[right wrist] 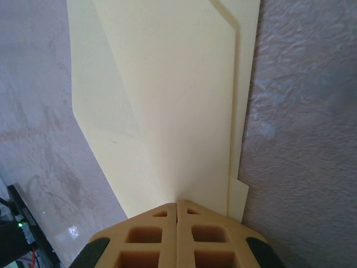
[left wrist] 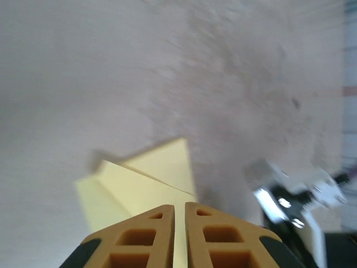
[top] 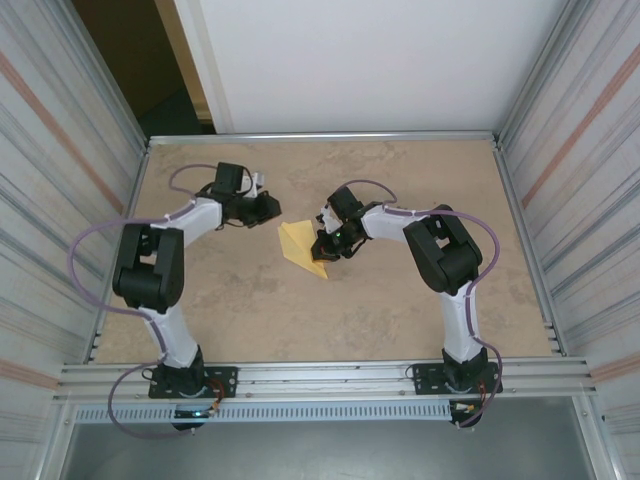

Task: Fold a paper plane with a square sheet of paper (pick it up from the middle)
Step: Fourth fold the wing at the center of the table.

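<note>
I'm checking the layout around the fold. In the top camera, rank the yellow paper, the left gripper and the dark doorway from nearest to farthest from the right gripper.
1. Yellow paper, in the middle, at the tips of the right gripper.
2. Left gripper, just beyond the paper's far-left corner.
3. Dark doorway, far top-left.

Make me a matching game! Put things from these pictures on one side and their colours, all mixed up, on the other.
Things:
1. folded paper
2. table
3. right gripper's fingers
4. back wall

Colours:
a. white
b. orange
c. pale yellow
d. speckled beige

Pairs: 1-c, 2-d, 3-b, 4-a
</note>
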Controlling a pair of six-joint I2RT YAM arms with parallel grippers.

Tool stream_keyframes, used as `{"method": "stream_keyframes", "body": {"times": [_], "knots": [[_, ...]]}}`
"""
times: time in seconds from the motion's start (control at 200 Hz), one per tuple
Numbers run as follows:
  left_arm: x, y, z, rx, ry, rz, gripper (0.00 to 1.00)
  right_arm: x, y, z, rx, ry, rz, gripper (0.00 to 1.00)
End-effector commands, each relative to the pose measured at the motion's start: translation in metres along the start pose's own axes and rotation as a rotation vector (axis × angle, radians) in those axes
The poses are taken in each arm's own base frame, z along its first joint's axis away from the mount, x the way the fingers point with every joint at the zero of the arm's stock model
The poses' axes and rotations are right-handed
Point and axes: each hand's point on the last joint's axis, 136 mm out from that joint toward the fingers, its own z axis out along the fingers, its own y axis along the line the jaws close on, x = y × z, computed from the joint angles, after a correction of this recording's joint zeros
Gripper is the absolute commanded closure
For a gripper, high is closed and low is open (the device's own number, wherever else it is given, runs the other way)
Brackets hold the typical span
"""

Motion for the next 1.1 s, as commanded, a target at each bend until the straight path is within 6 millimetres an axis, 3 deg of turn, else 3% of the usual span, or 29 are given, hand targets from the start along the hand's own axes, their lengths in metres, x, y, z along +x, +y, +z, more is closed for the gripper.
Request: {"method": "stream_keyframes", "body": {"times": [0.0,0.215,0.636,0.892,1.092], "knots": [[0.030,-0.008,0.020,0.050,0.058,-0.036,0.87,0.043,-0.047,0.019,0.162,0.137,0.088,0.97],[0.055,-0.002,0.052,0.033,0.147,-0.064,0.90,0.037,-0.031,0.015,0.082,0.111,0.067,0.96],[0.083,0.044,0.071,-0.107,0.230,-0.115,0.92,0.000,0.025,-0.016,-0.094,-0.033,-0.005,0.92],[0.087,0.050,0.070,-0.137,0.237,-0.118,0.92,-0.008,0.017,0.001,-0.053,-0.027,0.052,0.94],[0.090,0.057,0.068,-0.178,0.248,-0.135,0.92,0.008,0.009,0.006,-0.021,0.031,0.073,0.97]]}}
